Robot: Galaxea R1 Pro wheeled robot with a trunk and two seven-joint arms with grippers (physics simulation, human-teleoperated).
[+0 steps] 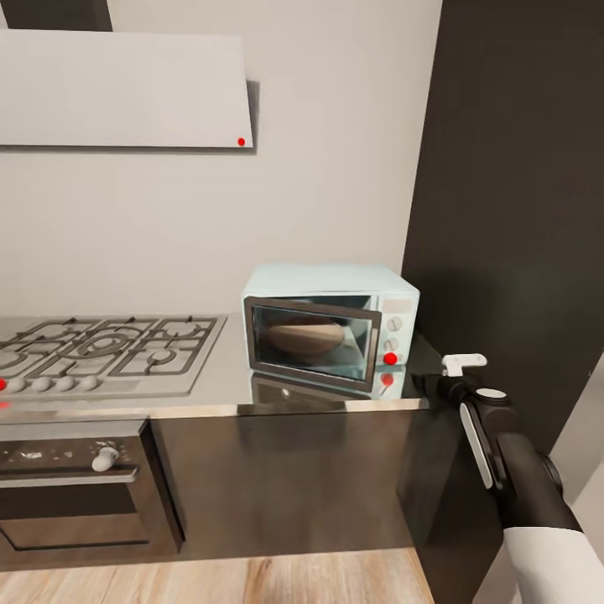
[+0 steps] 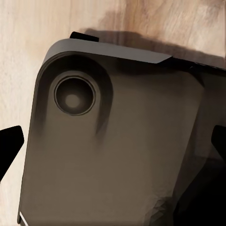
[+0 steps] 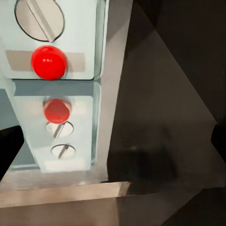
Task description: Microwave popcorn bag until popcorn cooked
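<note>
Our bag [image 1: 306, 337] sits inside the microwave [image 1: 329, 323], door partly open. We hold the right gripper [image 1: 461, 366] near the red button [image 1: 390, 358], jaws' gap unclear; an off-line push could miss.

Grey countertop [image 1: 226, 390] w/ microwave [image 1: 329, 323] on right end, gas hob [image 1: 105, 346] left.
</note>
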